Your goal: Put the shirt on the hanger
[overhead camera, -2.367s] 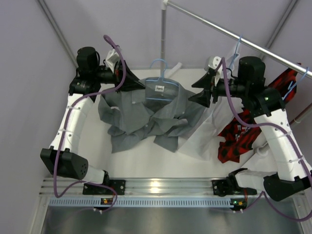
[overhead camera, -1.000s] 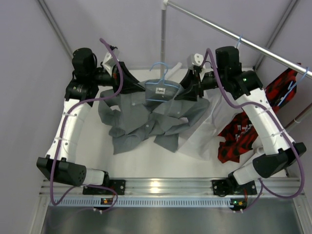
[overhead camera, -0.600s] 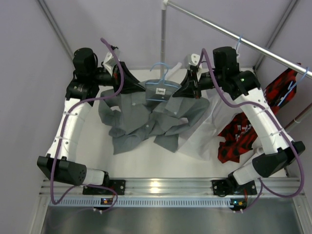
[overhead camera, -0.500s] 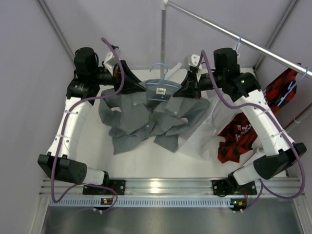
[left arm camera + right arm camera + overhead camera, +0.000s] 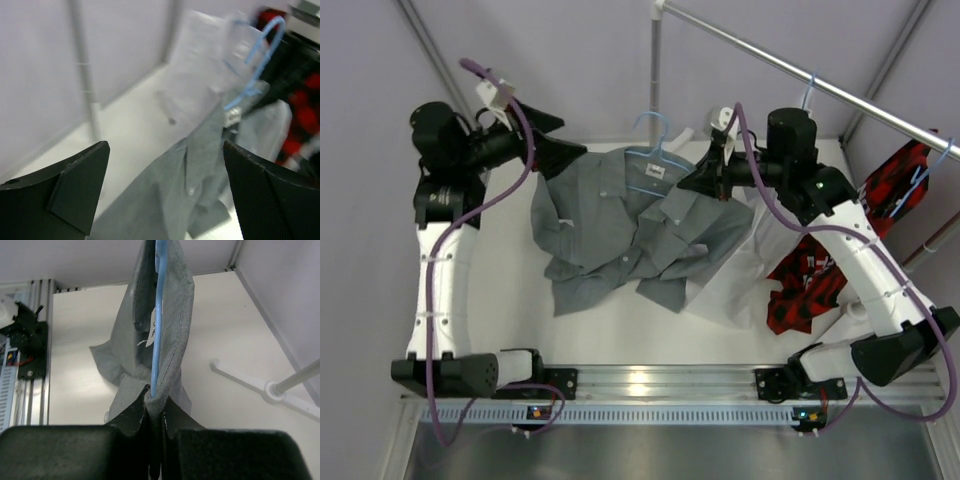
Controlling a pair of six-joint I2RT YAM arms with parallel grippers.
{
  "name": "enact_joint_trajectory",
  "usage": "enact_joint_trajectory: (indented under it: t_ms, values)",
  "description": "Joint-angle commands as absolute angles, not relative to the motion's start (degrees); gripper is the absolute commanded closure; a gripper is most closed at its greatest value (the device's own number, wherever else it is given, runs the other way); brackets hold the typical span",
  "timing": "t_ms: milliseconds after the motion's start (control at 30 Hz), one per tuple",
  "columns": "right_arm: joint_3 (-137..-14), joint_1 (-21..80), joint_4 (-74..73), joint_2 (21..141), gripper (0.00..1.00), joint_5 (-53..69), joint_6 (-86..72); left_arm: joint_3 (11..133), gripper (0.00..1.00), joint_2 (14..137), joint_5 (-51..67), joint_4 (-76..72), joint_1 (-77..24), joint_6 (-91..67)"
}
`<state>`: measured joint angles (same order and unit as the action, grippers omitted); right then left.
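Judging by the collar, the shirt [image 5: 600, 225] sits on the hanger [image 5: 157, 315]: the right gripper [image 5: 154, 400] pinches both together, the left gripper [image 5: 165, 145] gapes empty left of the hanger.

Lab robot cell, panel walls, garment rail [image 5: 760, 50]

The shirt [image 5: 610, 230] is plain grey, the hanger [image 5: 157, 315] light blue. On the right hang a white shirt [image 5: 735, 285] and a red-and-black printed garment [image 5: 807, 283]. My fingers [image 5: 125, 440] are black, my arms [image 5: 440, 290] white.
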<state>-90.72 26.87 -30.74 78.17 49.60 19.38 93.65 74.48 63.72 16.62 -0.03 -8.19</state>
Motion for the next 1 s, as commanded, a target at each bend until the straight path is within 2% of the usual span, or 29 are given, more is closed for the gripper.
enact_joint_trajectory:
  t_ms: [0, 33, 67, 167, 267, 367, 500, 633, 800, 867, 967]
  values:
    - [-92.28, 29.61, -18.11, 76.37, 1.0, 39.58, 8.89, 94.49, 0.02, 63.48, 32.07, 15.55, 2.2, -12.56]
    - [-93.33, 32.75, -18.19, 76.55, 1.0, 32.76, 7.83, 94.13, 0.02, 59.98, 24.51, 18.34, 2.28, -12.92]
    - [-95.52, 34.61, -18.8, 76.9, 1.0, 29.82, 6.43, 93.87, 0.02, 58.38, 10.77, 19.94, 2.2, -13.53]
    - [-101.13, 41.91, -18.72, 78.83, 1.0, 16.21, 0.56, 91.59, 0.02, 52.76, -8.1, 24.43, 2.2, -14.5]
    - [-106.5, 45.95, -19.59, 81.29, 1.0, 6.09, -7.18, 86.41, 0.02, 47.31, -16.92, 25.57, 2.11, -14.94]
    - [-111.94, 52.37, -23.88, 83.4, 1.0, -6.39, -6.77, 82.8, 0.02, 44.48, -23.27, 27.06, 2.02, -14.07]
    - [-113.47, 59.4, -26.98, 83.41, 1.0, -21.65, -10.8, 79.63, 0.02, 42.19, -39.07, 27.16, -3.23, -11.52]
    - [-115.57, 66.09, -31.98, 82.97, 1.0, -35.76, -12.12, 78.84, 0.02, 41.57, -40.88, 27.33, -5.71, -9.76]
    - [-116.36, 67.85, -36.38, 80.6, 1.0, -38.24, -17.13, 77.88, 0.02, 42.97, -32.54, 30.58, -6.06, -12.47]
    - [-115.32, 67.77, -37.18, 79.28, 1.0, -35.17, -18.01, 76.82, 0.02, 44.55, -25.19, 32.16, -5.98, -14.31]
    - [-115.57, 67.76, -39.45, 77.17, 1.0, -37.43, -18.81, 73.75, 0.02, 45.7, -17.88, 32.96, -6.06, -17.31]
